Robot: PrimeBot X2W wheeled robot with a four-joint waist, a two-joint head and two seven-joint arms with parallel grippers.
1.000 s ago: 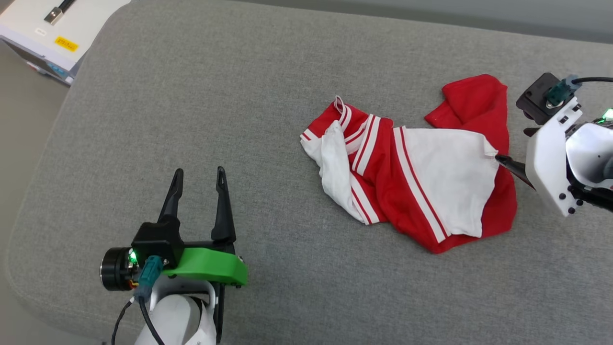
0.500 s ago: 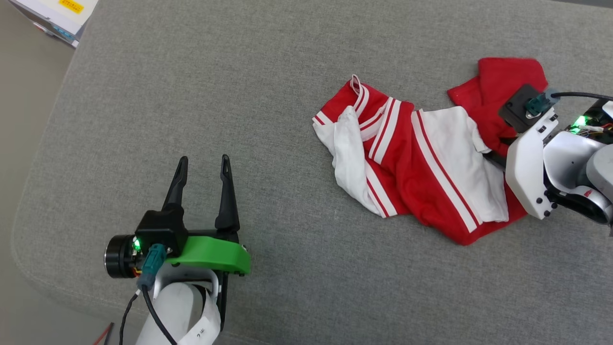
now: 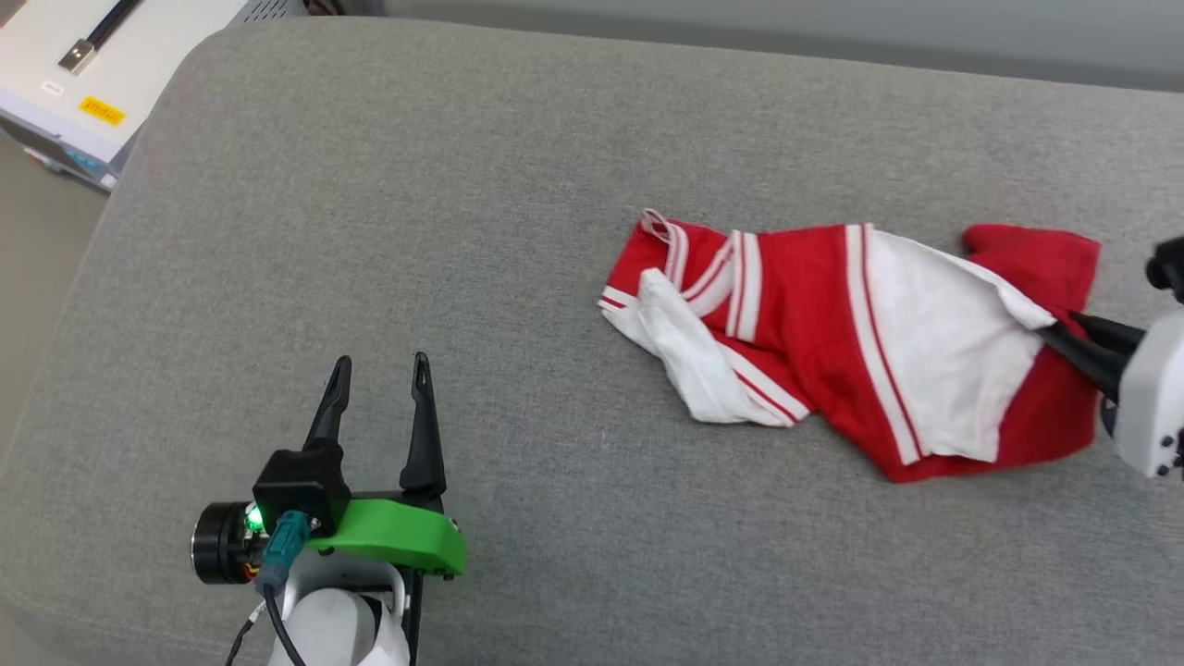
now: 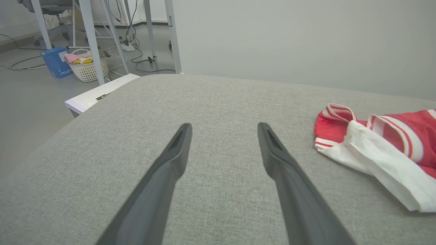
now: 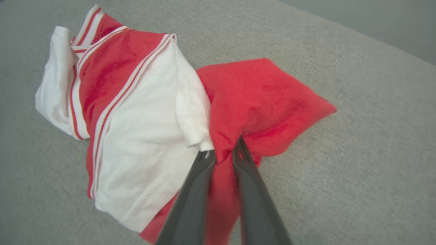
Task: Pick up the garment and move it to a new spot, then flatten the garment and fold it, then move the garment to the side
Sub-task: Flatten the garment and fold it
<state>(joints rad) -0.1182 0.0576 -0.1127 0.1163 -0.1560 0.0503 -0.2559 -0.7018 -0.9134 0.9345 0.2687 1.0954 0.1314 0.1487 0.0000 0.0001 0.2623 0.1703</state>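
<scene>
The garment (image 3: pixel 814 324), red with white sleeves and striped trim, lies crumpled on the right half of the grey cushion (image 3: pixel 462 231). Its lettering is hidden. My right gripper (image 3: pixel 1054 326) comes in from the right edge and is shut on a fold of red cloth at the garment's right end. The right wrist view shows the garment (image 5: pixel 136 112) bunched ahead, and the right gripper (image 5: pixel 223 146) pinching red fabric between its tips. My left gripper (image 3: pixel 381 363) stands open over bare cushion at the lower left, well apart from the garment. In the left wrist view the left gripper (image 4: pixel 224 127) holds nothing, with the garment (image 4: pixel 391 136) off to its right.
A white cabinet (image 3: pixel 55 83) with a yellow label stands past the cushion's far left corner. Beyond that edge the left wrist view shows floor with a blue box (image 4: pixel 54 63), a white basket (image 4: pixel 87 66), metal legs and cables. A grey wall runs behind the cushion.
My right gripper has gone from open to shut on the garment's red fold, and the cloth is drawn out to the right. The head camera has shifted. The left gripper stays open.
</scene>
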